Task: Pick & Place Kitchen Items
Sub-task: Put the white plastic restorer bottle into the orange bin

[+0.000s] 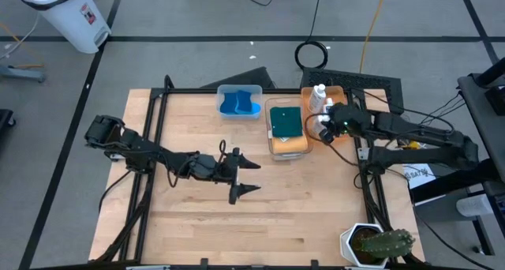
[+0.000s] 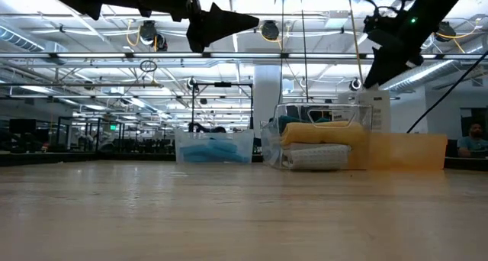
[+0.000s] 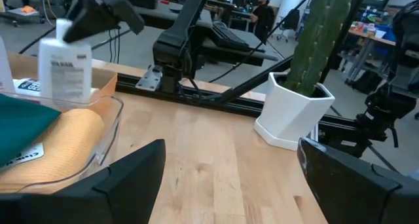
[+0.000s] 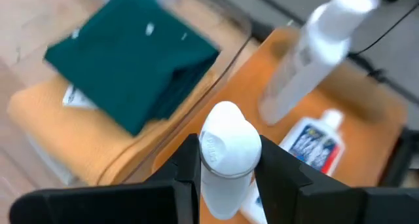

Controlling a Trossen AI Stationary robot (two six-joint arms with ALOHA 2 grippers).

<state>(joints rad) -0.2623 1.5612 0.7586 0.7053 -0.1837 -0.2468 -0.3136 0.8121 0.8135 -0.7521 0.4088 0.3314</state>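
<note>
Clamped between the right gripper's [image 4: 226, 168] fingers, close under its wrist camera, a white bottle [image 4: 226, 152] stands in the orange tray [image 1: 338, 92], where other bottles stand and lie beside the clear bin [image 1: 274, 148] of folded cloths. This looks like the placing step; the next move calls for keeping it upright and letting it go clear of its neighbours. Over mid-table, the left gripper [image 1: 251, 176] waits, fingers spread wide and empty.

Bright overhead ceiling lights; right wrist view blurred, others sharp
</note>
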